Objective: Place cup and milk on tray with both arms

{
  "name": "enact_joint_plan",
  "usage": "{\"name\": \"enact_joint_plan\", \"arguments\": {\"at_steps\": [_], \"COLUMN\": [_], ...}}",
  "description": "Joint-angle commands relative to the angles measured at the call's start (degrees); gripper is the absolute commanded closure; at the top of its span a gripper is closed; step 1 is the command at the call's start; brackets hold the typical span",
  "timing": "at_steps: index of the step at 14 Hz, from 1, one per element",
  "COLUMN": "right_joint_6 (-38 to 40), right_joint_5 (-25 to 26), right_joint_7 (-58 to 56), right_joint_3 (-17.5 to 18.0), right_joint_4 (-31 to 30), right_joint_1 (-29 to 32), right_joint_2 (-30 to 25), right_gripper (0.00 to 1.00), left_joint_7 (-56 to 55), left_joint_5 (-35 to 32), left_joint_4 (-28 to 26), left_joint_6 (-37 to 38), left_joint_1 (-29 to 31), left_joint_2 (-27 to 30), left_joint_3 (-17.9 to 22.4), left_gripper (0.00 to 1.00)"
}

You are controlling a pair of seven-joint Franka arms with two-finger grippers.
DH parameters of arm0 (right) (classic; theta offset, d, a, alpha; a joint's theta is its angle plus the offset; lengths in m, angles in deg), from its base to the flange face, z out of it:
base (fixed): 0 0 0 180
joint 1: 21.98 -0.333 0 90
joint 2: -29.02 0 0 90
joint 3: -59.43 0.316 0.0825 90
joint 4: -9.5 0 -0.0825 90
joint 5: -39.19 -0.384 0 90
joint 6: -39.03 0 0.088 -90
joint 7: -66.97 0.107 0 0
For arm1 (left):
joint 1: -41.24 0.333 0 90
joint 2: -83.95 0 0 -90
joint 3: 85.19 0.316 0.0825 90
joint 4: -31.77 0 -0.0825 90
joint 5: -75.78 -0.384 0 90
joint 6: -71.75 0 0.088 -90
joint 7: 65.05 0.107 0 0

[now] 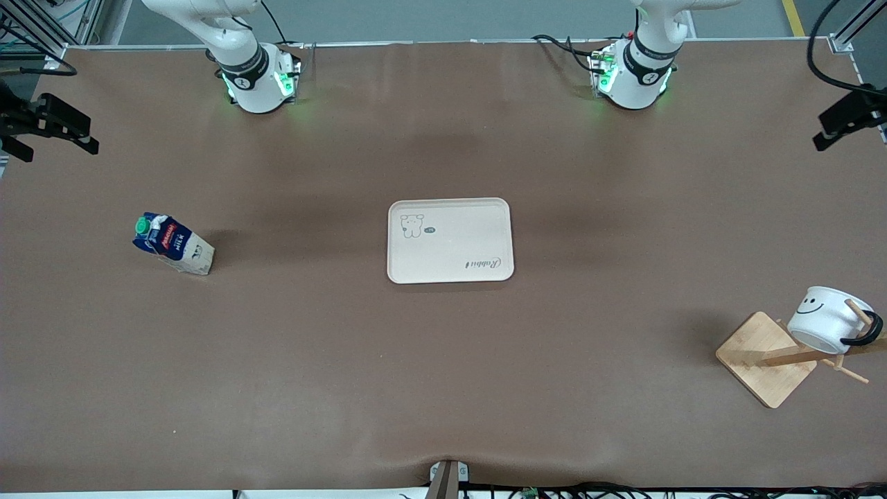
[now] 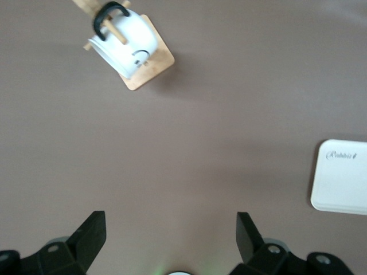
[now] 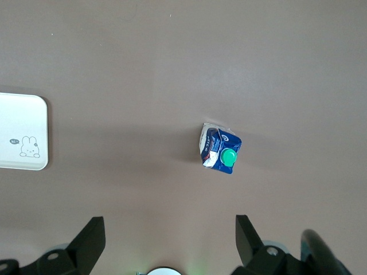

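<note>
**Both items off the tray, nothing placed**

Since the cream rectangular tray (image 1: 450, 240) with its bear drawing lies bare at the middle of the brown desk (image 1: 443, 360), none of the task is done: both things remain to be fetched.

From the tray, the small dark-blue milk carton (image 1: 172, 244) with a green cap stands well apart toward the right arm's end. The small white smiley-face cup (image 1: 828, 319) hangs by its black handle on a peg of a wooden rack (image 1: 769, 358), well apart from the tray toward the left arm's end and nearer the front camera.

The left tool (image 2: 171, 238) hangs high over bare desk, jaws spread wide and empty. The right tool (image 3: 170, 238) does likewise, wide and empty, above the carton's side.

Room looks generous: open desk surrounds the tray on every edge. The rack's pegs crowd the cup, so lifting it off will likely need care.
</note>
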Motion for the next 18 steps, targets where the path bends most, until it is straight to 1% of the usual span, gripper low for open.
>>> {"name": "enact_joint_plan", "arguments": {"at_steps": [1, 2, 4, 6, 8, 9, 11, 13, 15, 18], "right_joint_6": [0.51, 0.51, 0.43, 0.43, 0.43, 0.43, 0.43, 0.43, 0.43, 0.43], "right_joint_5": [-0.53, -0.53, -0.53, -0.53, -0.53, -0.53, -0.53, -0.53, -0.53, -0.53], "right_joint_7": [0.34, 0.34, 0.34, 0.34, 0.34, 0.34, 0.34, 0.34, 0.34, 0.34], "right_joint_3": [-0.11, -0.11, -0.2, -0.2, -0.2, -0.2, -0.2, -0.2, -0.2, -0.2], "right_joint_4": [0.71, 0.71, 0.71, 0.71, 0.71, 0.71, 0.71, 0.71, 0.71, 0.71], "right_joint_1": [0.21, 0.21, 0.21, 0.21, 0.3, 0.3, 0.22, 0.21, 0.21, 0.21], "right_joint_2": [0.08, 0.08, 0.08, 0.08, 0.17, 0.17, 0.17, 0.17, 0.17, 0.17], "right_gripper": [0.0, 0.0, 0.0, 0.0, 0.0, 0.0, 0.0, 0.0, 0.0, 0.0], "left_joint_7": [0.36, 0.71, 1.24, 1.5, 2.47, 2.47, 2.73, 6.06, 9.14, 10.99], "left_joint_5": [1.7, 2.05, 2.76, 6.78, 9.69, 10.23, 10.84, 10.85, 11.19, 14.18], "left_joint_4": [-0.63, -1.16, -3.87, -7.3, -14.13, -17.74, -23.38, -29.08, -32.7, -36.66], "left_joint_6": [-4.14, -6.68, -13.0, -18.28, -26.34, -30.91, -38.22, -45.51, -50.28, -53.63], "left_joint_1": [2.53, 3.67, 4.64, 7.79, 8.6, 8.6, 8.69, 10.0, 10.71, 11.41], "left_joint_2": [0.25, 0.34, 0.69, 0.78, 3.14, 4.72, 5.78, 7.19, 7.63, 7.63], "left_joint_3": [0.06, 0.06, 0.06, 0.06, -0.03, 0.06, 0.06, 0.06, 0.06, 0.06], "left_gripper": [0.0, 0.0, 0.0, 0.0, 0.0, 0.0, 0.0, 0.0, 0.0, 0.0]}}
